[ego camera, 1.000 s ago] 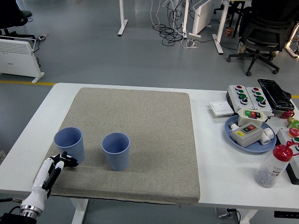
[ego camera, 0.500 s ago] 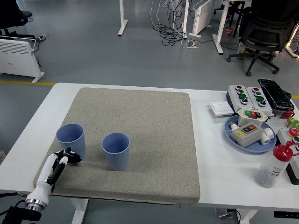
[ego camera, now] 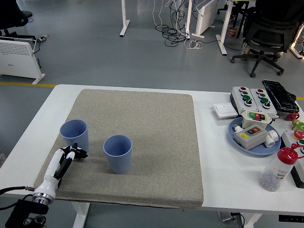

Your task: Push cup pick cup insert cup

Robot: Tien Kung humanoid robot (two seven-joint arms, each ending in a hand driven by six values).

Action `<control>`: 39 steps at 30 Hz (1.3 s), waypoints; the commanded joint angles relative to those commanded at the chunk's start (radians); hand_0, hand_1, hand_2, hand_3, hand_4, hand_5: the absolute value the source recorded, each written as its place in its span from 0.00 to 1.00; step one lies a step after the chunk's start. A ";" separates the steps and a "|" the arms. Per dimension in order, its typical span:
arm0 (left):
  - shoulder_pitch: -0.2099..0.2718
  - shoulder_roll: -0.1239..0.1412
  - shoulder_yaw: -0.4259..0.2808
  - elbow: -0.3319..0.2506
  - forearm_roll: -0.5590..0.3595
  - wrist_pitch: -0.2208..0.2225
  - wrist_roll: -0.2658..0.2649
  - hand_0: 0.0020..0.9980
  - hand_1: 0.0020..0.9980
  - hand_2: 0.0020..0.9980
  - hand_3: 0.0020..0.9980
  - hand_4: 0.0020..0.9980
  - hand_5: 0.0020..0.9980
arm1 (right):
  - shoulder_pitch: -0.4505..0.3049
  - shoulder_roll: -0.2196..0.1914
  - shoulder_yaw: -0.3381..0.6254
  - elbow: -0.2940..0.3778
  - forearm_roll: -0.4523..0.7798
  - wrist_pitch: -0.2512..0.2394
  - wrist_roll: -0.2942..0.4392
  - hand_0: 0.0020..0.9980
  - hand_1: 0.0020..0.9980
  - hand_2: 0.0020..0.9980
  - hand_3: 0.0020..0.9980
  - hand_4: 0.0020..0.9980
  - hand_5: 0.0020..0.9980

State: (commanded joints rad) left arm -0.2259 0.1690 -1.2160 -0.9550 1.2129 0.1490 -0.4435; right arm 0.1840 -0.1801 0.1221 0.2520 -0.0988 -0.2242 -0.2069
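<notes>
Cup 1, the left blue cup [ego camera: 74,135], stands upright on the grey mat [ego camera: 142,109] at about 9 o'clock of the mat's centre, near the mat's left edge. Cup 2, the second blue cup [ego camera: 118,153], stands upright at about 7 o'clock of the centre, just to the right of and slightly nearer than cup 1, with a clear gap between them. Both mouths face up and both appear empty.

Left hand [ego camera: 71,154]: it reaches in from 7 o'clock, low over the mat, with its dark fingertips [ego camera: 80,153] bunched at the base of cup 1 on that cup's near side. The fingers look drawn together and extended rather than wrapped round anything; it holds nothing. Whether the tips actually touch the cup wall cannot be confirmed from this view. No right hand appears.

Assessment: the push step appears to be in hand; pick and insert are not yet done.

Risks noted:
1. Contact is very low and the mat is rough. The base could drag, so the cup may tip toward 12 o'clock instead of sliding.
2. An off-centre push could spin cup 1 away toward 10 o'clock, off the mat and onto the white table [ego camera: 213,161].
3. A push angled toward 3 o'clock could knock cup 1 into cup 2 and topple either.
4. The cups look light and thin-walled; a hard pinch at pickup could deform the rim and spoil nesting.
5. A tilted carry could catch on the rim of cup 2 during insertion.
</notes>
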 joint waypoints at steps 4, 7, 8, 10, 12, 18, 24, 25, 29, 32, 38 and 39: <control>-0.039 -0.006 0.015 0.035 -0.010 -0.001 -0.006 0.64 0.53 0.48 0.44 0.53 1.00 | 0.000 0.001 0.003 0.000 -0.004 0.000 -0.001 0.70 0.64 0.67 0.59 0.08 0.46; -0.078 -0.009 0.029 0.077 -0.016 -0.003 -0.009 0.64 0.53 0.48 0.44 0.53 1.00 | -0.001 0.001 0.005 0.001 -0.008 0.001 -0.003 0.70 0.64 0.67 0.59 0.08 0.46; -0.090 -0.010 0.032 0.091 -0.016 -0.003 -0.010 0.64 0.53 0.48 0.44 0.53 1.00 | -0.001 0.001 0.008 0.001 -0.014 0.001 -0.005 0.70 0.64 0.67 0.59 0.08 0.46; -0.112 -0.012 0.037 0.118 -0.021 -0.004 -0.013 0.64 0.53 0.48 0.44 0.53 1.00 | -0.002 0.001 0.015 0.001 -0.028 0.002 -0.009 0.70 0.64 0.67 0.59 0.08 0.46; -0.131 -0.015 0.039 0.144 -0.029 -0.005 -0.016 0.64 0.53 0.48 0.44 0.53 1.00 | -0.002 0.001 0.022 0.002 -0.040 0.002 -0.012 0.70 0.64 0.67 0.59 0.08 0.46; -0.188 -0.012 0.066 0.231 -0.062 -0.012 -0.023 0.64 0.53 0.48 0.44 0.53 1.00 | -0.007 0.001 0.033 0.003 -0.061 0.002 -0.019 0.71 0.64 0.67 0.59 0.08 0.46; -0.237 -0.006 0.104 0.301 -0.092 -0.011 -0.034 0.64 0.53 0.48 0.44 0.53 1.00 | -0.008 0.003 0.048 0.005 -0.087 0.002 -0.026 0.70 0.64 0.67 0.59 0.08 0.46; -0.242 -0.006 0.106 0.307 -0.095 -0.011 -0.036 0.64 0.53 0.48 0.44 0.53 1.00 | -0.008 0.003 0.050 0.005 -0.091 0.002 -0.028 0.70 0.64 0.67 0.59 0.08 0.46; -0.266 -0.004 0.124 0.335 -0.112 -0.011 -0.042 0.64 0.53 0.48 0.44 0.53 1.00 | -0.007 0.004 0.058 0.005 -0.107 0.003 -0.032 0.70 0.64 0.67 0.59 0.08 0.46; -0.286 -0.002 0.145 0.354 -0.131 -0.012 -0.045 0.64 0.53 0.48 0.44 0.53 1.00 | -0.004 0.004 0.059 0.006 -0.111 0.004 -0.033 0.70 0.64 0.67 0.59 0.08 0.46; -0.337 -0.004 0.193 0.404 -0.170 -0.017 -0.050 0.64 0.53 0.48 0.44 0.53 1.00 | 0.003 0.005 0.058 0.007 -0.111 0.005 -0.033 0.70 0.64 0.67 0.59 0.08 0.46; -0.343 -0.005 0.198 0.410 -0.174 -0.017 -0.051 0.64 0.53 0.48 0.44 0.53 1.00 | 0.004 0.005 0.058 0.007 -0.112 0.005 -0.033 0.70 0.64 0.67 0.59 0.08 0.46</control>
State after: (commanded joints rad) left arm -0.5687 0.1643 -1.0179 -0.5445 1.0389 0.1317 -0.4940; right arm 0.1879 -0.1751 0.1804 0.2589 -0.2104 -0.2193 -0.2395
